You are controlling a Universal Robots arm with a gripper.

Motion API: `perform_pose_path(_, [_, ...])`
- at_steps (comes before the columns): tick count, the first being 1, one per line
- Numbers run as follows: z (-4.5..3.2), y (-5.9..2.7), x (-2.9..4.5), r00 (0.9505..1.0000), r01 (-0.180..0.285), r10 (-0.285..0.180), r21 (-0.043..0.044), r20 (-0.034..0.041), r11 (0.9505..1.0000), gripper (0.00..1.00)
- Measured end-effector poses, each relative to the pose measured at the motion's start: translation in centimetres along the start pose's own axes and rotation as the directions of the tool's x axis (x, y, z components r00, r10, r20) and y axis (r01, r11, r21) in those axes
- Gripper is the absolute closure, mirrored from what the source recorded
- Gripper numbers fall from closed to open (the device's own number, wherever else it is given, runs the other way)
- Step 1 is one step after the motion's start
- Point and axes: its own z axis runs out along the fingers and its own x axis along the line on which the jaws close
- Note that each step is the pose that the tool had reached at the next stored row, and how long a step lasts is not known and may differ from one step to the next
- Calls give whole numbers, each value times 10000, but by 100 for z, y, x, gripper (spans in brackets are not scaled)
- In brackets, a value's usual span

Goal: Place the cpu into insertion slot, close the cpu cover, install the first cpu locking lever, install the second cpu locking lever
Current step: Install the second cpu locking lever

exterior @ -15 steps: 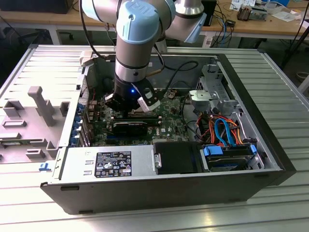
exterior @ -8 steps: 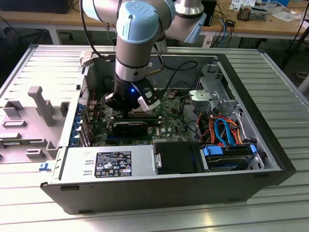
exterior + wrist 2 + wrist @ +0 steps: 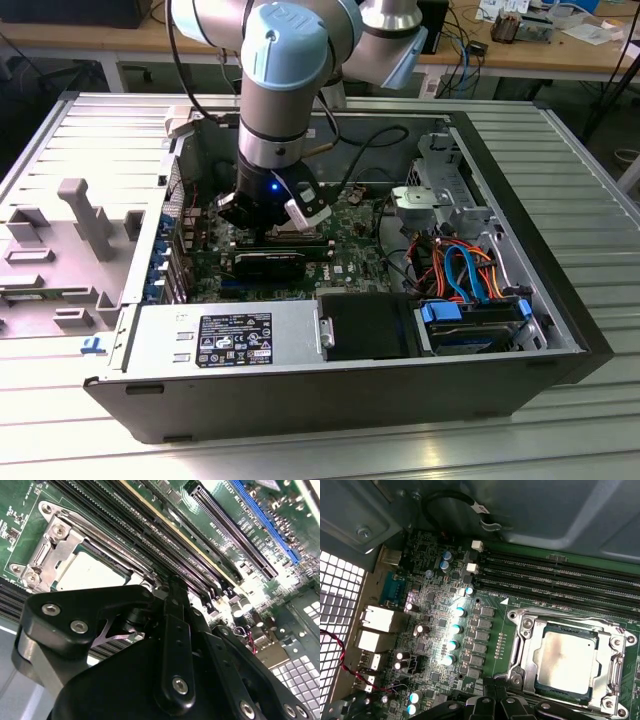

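Hovering just beside the silvery metal cpu cover (image 3: pixel 568 661), shut over the dull grey cpu (image 3: pixel 565 661), the black claw (image 3: pixel 172 605) is sitting closed, empty; lever locking apparently beginning.

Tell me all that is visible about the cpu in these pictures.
The cpu is a small flat square chip with a dull silver-grey metal top that bears faint brownish smudges. It lies flat in the insertion slot on the green circuit board, beside the long black memory slots. The silvery cpu cover frames its edges, with its top showing through the window. In the second wrist view the cpu sits just beyond the pincer's black body, which is not touching it.
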Motion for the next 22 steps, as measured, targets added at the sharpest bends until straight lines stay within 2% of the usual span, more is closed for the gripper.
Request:
perform_pose_path(2, [-28, 5, 4, 10000, 8, -8, -7, 32, 10000, 89])
perform_pose_path(5, [-35, 4, 7, 10000, 5, -5, 5, 24, 10000, 89])
perform_pose_path(13, [-3, 59, -9, 10000, 5, -5, 4, 23, 10000, 89])
perform_pose_path(17, [2, 56, -8, 10000, 4, -4, -2, 25, 10000, 89])
perform_pose_path(19, [-21, 57, -6, 10000, 5, -5, -1, 27, 10000, 89])
perform_pose_path(22, [-98, 67, 1, 10000, 6, -6, 3, 24, 10000, 89])
